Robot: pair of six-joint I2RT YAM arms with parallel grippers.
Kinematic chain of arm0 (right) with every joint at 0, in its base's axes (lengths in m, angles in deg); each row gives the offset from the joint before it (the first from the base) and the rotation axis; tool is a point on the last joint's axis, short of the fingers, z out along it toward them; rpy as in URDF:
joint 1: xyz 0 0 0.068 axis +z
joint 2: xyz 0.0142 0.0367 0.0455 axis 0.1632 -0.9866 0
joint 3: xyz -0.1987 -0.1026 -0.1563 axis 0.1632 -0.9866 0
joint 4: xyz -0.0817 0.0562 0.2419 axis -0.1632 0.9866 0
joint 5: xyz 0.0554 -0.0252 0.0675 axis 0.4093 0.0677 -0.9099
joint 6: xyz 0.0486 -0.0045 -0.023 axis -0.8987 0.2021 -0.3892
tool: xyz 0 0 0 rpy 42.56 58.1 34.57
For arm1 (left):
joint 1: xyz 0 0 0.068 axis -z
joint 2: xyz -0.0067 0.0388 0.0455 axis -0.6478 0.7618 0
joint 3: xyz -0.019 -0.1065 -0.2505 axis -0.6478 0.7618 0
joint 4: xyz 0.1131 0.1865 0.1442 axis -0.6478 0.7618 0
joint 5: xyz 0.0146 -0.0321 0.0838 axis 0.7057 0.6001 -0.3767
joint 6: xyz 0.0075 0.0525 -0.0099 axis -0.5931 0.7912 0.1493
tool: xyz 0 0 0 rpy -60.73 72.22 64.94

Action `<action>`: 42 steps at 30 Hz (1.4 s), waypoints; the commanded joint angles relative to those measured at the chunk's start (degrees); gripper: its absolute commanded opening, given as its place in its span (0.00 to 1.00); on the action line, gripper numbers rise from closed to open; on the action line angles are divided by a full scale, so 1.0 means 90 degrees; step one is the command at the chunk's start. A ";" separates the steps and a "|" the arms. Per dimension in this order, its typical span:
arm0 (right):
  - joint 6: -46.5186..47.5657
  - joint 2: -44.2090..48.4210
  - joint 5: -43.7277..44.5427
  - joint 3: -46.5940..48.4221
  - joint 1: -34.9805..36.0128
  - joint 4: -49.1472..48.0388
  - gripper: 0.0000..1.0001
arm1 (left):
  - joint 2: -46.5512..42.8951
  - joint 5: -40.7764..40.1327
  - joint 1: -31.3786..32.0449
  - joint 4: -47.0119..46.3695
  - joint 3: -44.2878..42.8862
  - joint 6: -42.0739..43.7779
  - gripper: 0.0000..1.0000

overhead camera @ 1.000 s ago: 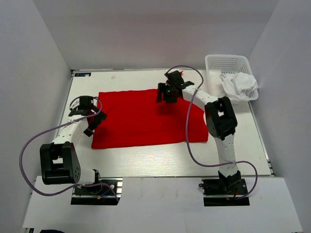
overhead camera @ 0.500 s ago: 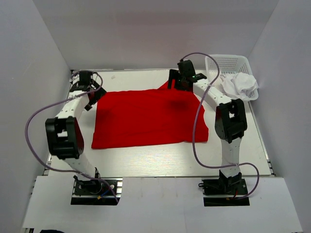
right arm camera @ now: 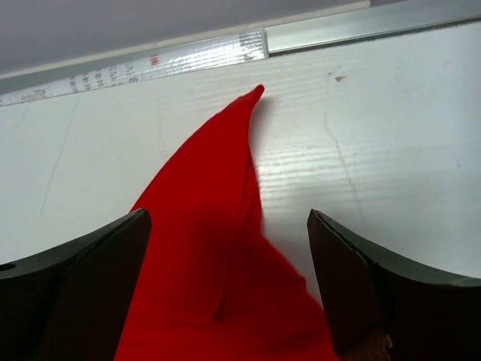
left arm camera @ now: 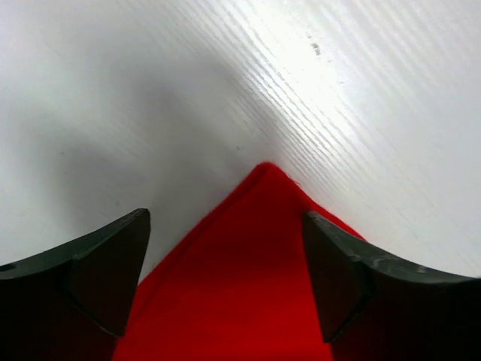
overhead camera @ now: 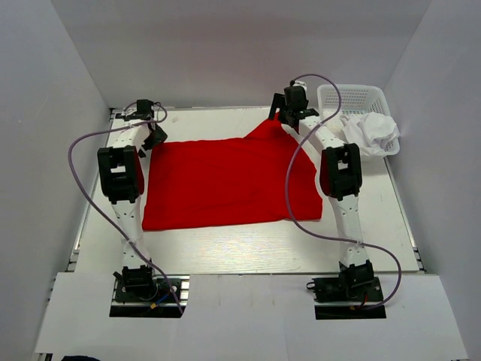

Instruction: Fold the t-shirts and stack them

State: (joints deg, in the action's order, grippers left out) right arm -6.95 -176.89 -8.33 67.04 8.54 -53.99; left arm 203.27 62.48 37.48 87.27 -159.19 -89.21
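- The table (overhead camera: 248, 248) carries the red t-shirt (overhead camera: 225, 184), spread flat across its middle, with its far right corner drawn out into a point.
- The shirt is soft, light cloth that will likely sag and drag, so the two far corners look like the best holds.
- The basket (overhead camera: 353, 94) at the far right holds the crumpled white t-shirt (overhead camera: 372, 131).
- The left gripper (left arm camera: 225, 278) stands wide, jaws either side of the far left corner, gripping nothing.
- The right gripper (right arm camera: 229, 286) is equally wide over the pointed corner, not closed on it.
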 commanded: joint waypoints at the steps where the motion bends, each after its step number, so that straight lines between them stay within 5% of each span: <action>1: 0.0175 -0.0334 0.0062 0.0590 -0.0069 -0.1019 0.90 | 0.0102 -0.0219 -0.0030 0.0284 -0.0448 0.0045 0.89; 10: -0.0420 -0.1389 -0.0338 0.0943 -0.0205 -0.2660 0.90 | 0.0445 -0.0152 -0.0030 0.0128 -0.0506 0.0045 0.63; 16: -0.0919 -0.1770 -0.0651 0.0914 -0.0361 -0.3450 0.90 | 0.0640 0.0171 -0.0030 0.0070 -0.0507 0.0045 0.35; 17: -0.1045 -0.1848 -0.0651 0.0933 -0.0381 -0.3491 0.89 | 0.0698 0.0171 -0.0030 0.0069 -0.0507 0.0045 0.22; 20: -0.1221 -0.1956 -0.0797 0.0972 -0.0440 -0.3715 0.77 | 0.0699 0.0269 -0.0030 0.0069 -0.0585 0.0104 0.07; 21: -0.1251 -0.2014 -0.0807 0.0982 -0.0469 -0.3745 0.59 | 0.0699 0.0269 -0.0030 0.0069 -0.0585 0.0104 0.00; 27: -0.1417 -0.2191 -0.1159 0.1031 -0.0508 -0.4321 0.30 | 0.0464 0.0269 -0.0030 -0.0048 -0.0381 0.0241 0.00; 28: -0.1446 -0.2143 -0.1188 0.1041 -0.0499 -0.4350 0.13 | 0.0368 0.0211 -0.0030 -0.0048 -0.0380 0.0241 0.00; 30: -0.1447 -0.2064 -0.1217 0.1002 -0.0469 -0.4380 0.00 | 0.0192 0.0210 -0.0030 -0.0262 -0.0234 0.0318 0.00; 36: -0.1252 -0.0630 -0.1539 0.0114 -0.0459 -0.4215 0.00 | -0.0306 0.0084 -0.0030 -0.0468 0.0176 0.0377 0.00; 42: -0.1524 0.1547 -0.1354 -0.2668 -0.0469 -0.4370 0.00 | -0.1350 -0.0132 -0.0030 -0.0711 0.1210 0.0435 0.00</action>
State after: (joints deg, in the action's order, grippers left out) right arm -19.41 -174.14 -20.81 48.90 4.58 -88.48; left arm 200.02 63.12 37.48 82.07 -151.46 -86.28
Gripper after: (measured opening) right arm 0.010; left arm 0.009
